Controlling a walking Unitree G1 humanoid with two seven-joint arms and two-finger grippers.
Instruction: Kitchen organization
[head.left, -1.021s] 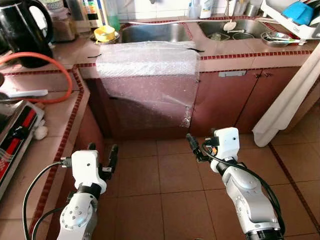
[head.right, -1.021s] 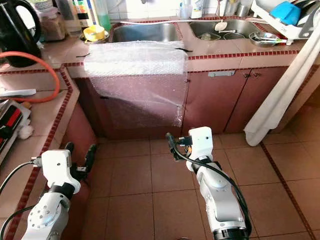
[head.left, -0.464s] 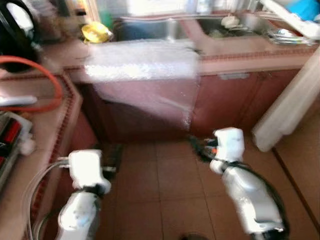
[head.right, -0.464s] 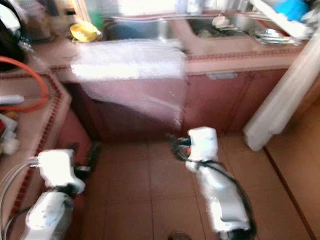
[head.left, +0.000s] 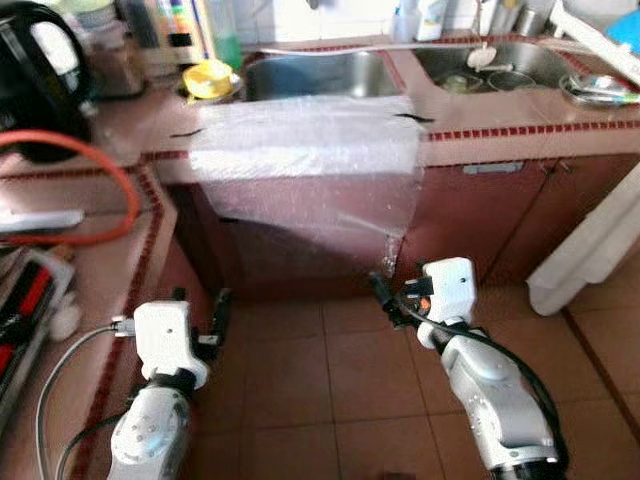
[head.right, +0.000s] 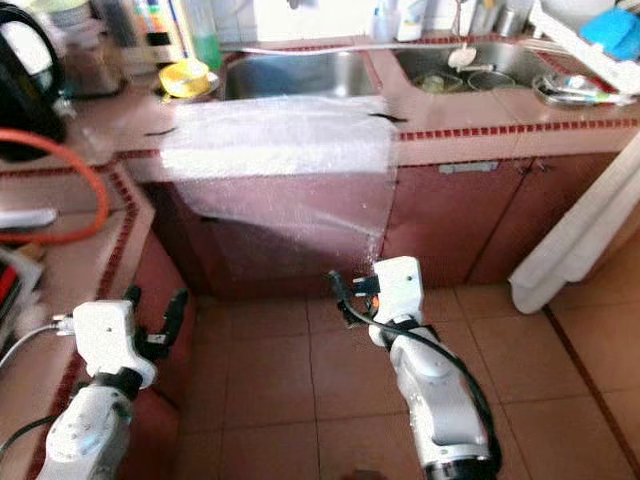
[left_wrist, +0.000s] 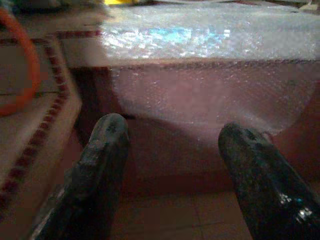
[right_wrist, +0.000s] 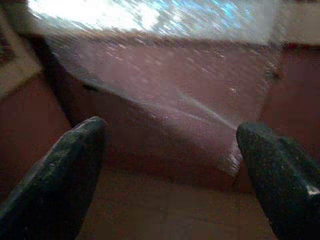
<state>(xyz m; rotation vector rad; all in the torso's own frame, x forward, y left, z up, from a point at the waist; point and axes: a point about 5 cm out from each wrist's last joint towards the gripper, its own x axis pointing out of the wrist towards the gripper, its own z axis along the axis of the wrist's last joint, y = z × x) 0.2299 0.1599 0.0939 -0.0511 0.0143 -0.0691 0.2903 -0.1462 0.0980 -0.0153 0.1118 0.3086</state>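
Note:
A sheet of clear bubble wrap (head.left: 305, 140) lies on the red-tiled counter in front of the left sink (head.left: 315, 72) and hangs down over the cabinet front. Both arms are held at about counter height, short of the cabinet. My left gripper (head.left: 201, 303) is open and holds nothing; in the left wrist view its fingers (left_wrist: 102, 150) stand wide apart, aimed at the hanging wrap (left_wrist: 210, 95). My right gripper (head.left: 385, 297) is open too, also with nothing in it, and points at the wrap's lower corner (right_wrist: 200, 105).
A black kettle (head.left: 45, 80), an orange hose (head.left: 95, 165) and a yellow bowl (head.left: 208, 78) sit on the counter's left part. The right sink (head.left: 500, 70) holds dishes. A white cloth (head.left: 600, 250) hangs at the right. Brown floor tiles (head.left: 350, 380) stretch between the arms.
The whole picture has shifted and was blurred half a second ago, so the camera moved. Both grippers stay open and hold nothing.

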